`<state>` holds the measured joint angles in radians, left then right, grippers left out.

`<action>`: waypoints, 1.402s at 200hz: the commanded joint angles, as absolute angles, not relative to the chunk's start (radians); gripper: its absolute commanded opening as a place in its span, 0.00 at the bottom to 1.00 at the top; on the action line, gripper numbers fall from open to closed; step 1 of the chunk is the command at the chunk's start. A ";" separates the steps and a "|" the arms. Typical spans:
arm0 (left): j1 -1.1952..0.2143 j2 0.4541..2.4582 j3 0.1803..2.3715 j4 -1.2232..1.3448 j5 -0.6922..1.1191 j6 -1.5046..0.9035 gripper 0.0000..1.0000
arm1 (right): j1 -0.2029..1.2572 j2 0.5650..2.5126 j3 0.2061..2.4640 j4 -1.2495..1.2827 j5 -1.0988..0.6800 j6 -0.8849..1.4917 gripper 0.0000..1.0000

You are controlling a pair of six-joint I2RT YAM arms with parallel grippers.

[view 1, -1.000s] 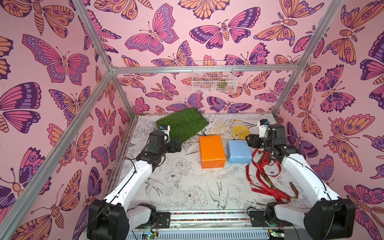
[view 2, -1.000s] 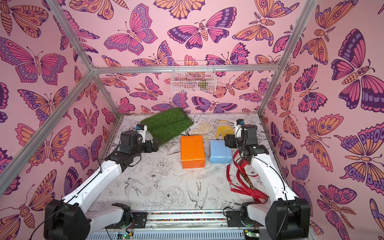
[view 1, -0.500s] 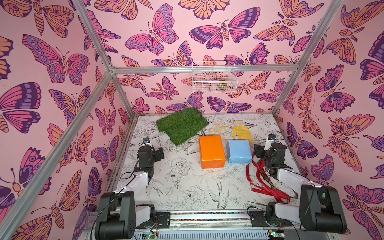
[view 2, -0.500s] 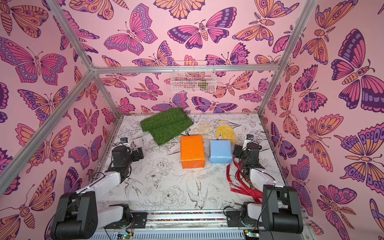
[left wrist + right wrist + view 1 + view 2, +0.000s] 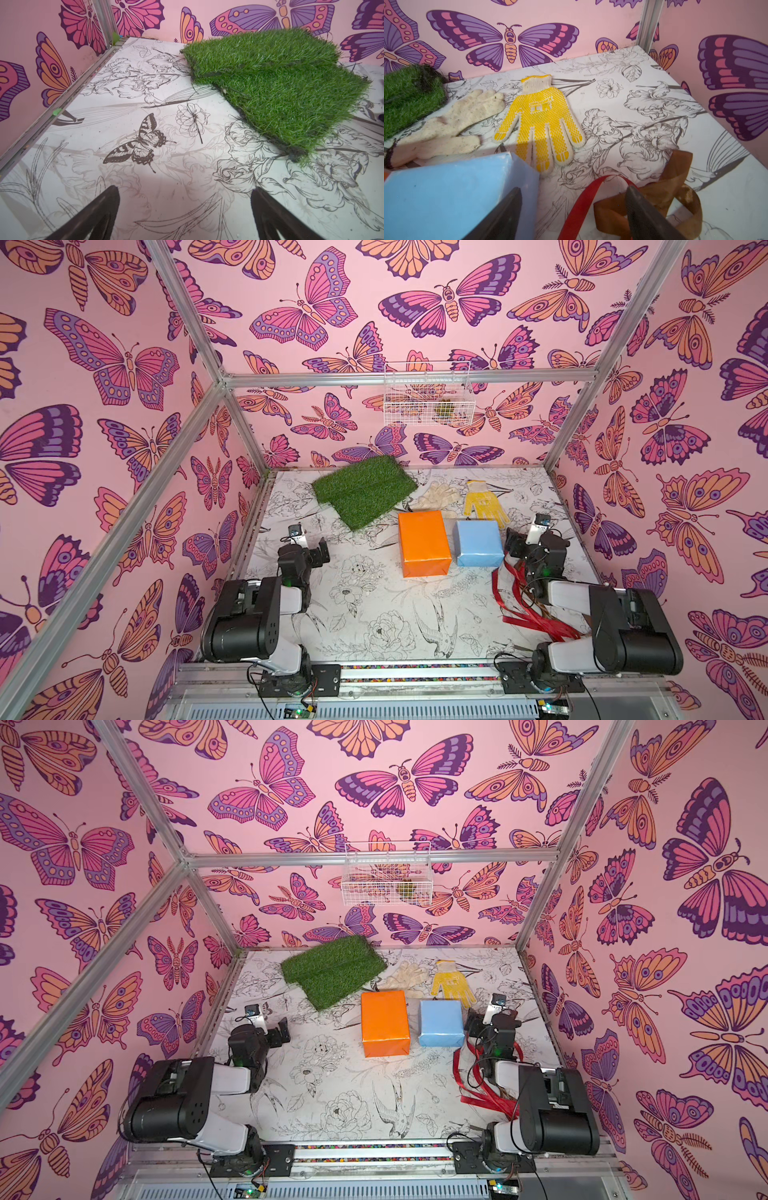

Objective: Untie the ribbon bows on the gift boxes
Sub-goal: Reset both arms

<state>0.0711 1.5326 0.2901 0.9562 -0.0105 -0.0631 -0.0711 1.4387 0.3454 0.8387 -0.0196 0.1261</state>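
Both arms had folded back toward base since a second before.
Top views: orange box and blue box sat side by side mid-desk; red ribbon lay loose on desk, off boxes.
Left wrist: left end effector gaped wide, empty; grass mat ahead.
Right wrist: right end effector stood open, gripped nothing; red ribbon and brown ribbon lay slack beneath, just beside blue box.

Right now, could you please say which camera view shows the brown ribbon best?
The right wrist view: the brown ribbon loops large and close. Both top views show mere slivers; the left wrist view shows none.
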 commanded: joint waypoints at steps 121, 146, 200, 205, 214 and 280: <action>0.060 1.546 0.319 0.958 -0.012 -0.034 1.00 | -0.072 1.508 0.373 0.875 -0.055 0.098 0.97; 0.053 1.546 0.319 0.952 -0.024 -0.031 1.00 | -0.069 1.508 0.375 0.870 -0.049 0.095 0.99; 0.044 1.546 0.319 0.949 -0.042 -0.027 1.00 | -0.061 1.506 0.376 0.865 -0.035 0.092 0.99; 0.044 1.546 0.319 0.950 -0.043 -0.026 1.00 | -0.060 1.506 0.377 0.863 -0.034 0.092 0.99; 0.043 1.546 0.319 0.949 -0.043 -0.027 1.00 | -0.057 1.506 0.381 0.858 -0.034 0.087 0.99; 0.043 1.546 0.319 0.949 -0.043 -0.027 1.00 | -0.046 1.509 0.399 0.824 -0.055 0.062 0.99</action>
<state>0.0463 1.5337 0.3088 0.9630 -0.0269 -0.0410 -0.0525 1.5108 0.3809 0.8478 -0.0456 0.0780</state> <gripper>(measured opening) 0.999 0.992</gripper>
